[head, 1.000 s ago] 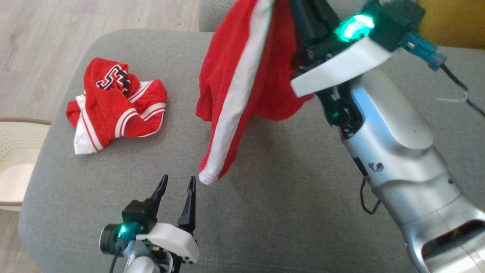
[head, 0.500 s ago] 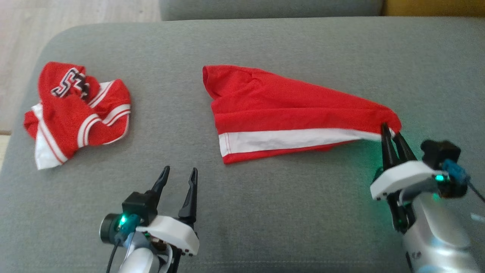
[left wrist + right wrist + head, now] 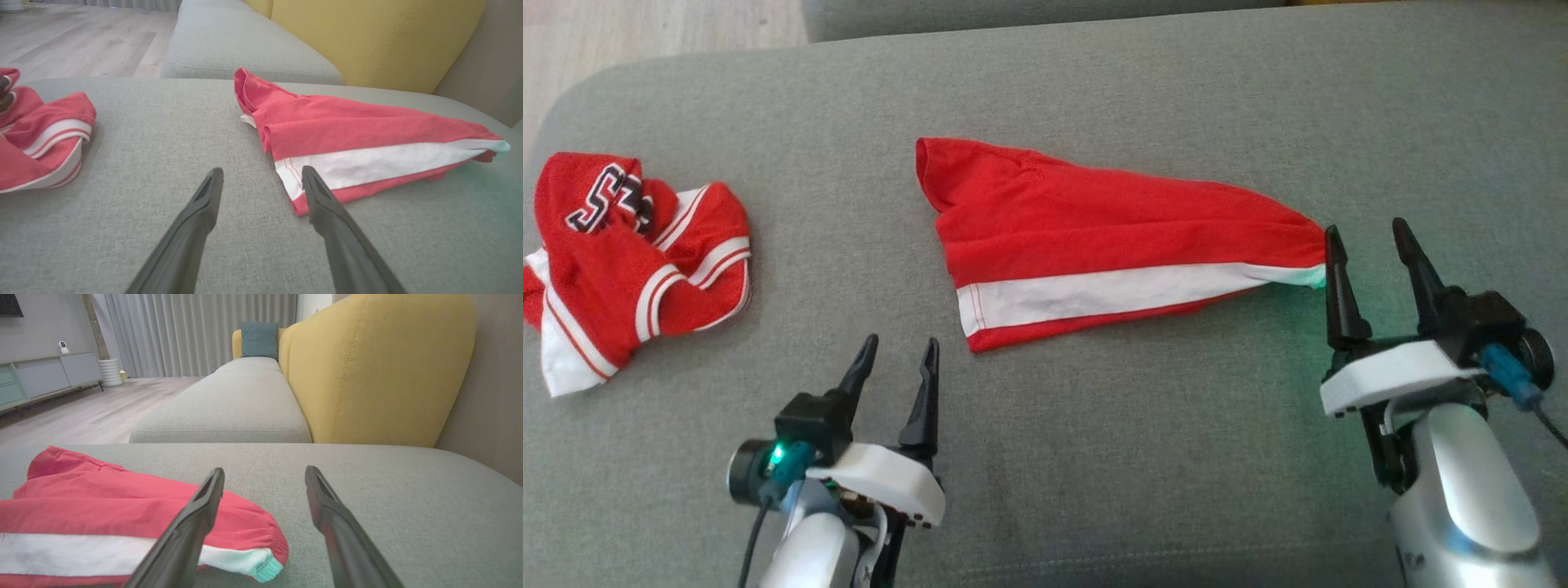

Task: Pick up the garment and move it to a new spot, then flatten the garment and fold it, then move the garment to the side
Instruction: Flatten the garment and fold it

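Grey sofa [image 3: 229, 412], yellow backrest [image 3: 367, 367], wooden floor [image 3: 81, 412], curtains [image 3: 184, 330].

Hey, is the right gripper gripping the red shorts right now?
No, the right gripper stands open, and the red shorts lie loose on the grey cushion beside its fingers.

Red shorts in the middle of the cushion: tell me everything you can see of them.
The red shorts look like thin fabric with a white side stripe and stitched hem. They lie creased on the grey sofa cushion, wide hem toward the robot's left, tapering to a bunched end beside the open right tool.
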{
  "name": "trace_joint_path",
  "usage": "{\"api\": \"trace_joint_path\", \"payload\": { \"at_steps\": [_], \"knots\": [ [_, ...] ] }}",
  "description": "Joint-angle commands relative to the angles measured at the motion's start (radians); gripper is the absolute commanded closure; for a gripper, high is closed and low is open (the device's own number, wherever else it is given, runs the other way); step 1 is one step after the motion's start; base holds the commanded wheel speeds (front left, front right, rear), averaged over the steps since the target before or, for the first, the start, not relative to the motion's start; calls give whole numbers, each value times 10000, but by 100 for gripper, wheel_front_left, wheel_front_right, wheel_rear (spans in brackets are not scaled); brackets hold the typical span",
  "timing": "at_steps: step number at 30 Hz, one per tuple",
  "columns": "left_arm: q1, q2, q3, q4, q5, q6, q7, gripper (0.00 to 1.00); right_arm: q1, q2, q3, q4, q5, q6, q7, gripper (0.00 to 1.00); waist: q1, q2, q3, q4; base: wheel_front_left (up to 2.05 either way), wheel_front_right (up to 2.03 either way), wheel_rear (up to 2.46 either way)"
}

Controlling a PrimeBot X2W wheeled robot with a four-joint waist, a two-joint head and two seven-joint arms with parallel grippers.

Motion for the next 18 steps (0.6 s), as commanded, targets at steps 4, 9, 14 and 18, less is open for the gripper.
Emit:
{"api": "trace_joint_path", "payload": {
  "at_steps": [4,9,14,18],
  "knots": [
    [-362,35,544,-488,-29,404,-55,0,352,156,255,-1057,-17,-9,-64,0,0,-1,-37,-39,0,0,0],
    [-170,35,899,-517,334,718,-55,0,911,168,518,-1360,431,-9,-64,0,0,-1,-204,86,0,0,0],
    [165,35,1345,-539,523,901,-55,0,1267,169,535,-1244,758,-9,-64,0,0,-1,-403,264,0,0,0],
    [433,35,1604,-561,598,953,-55,0,1455,170,501,-1135,853,-9,-64,0,0,-1,-633,377,0,0,0]
  ]
}}
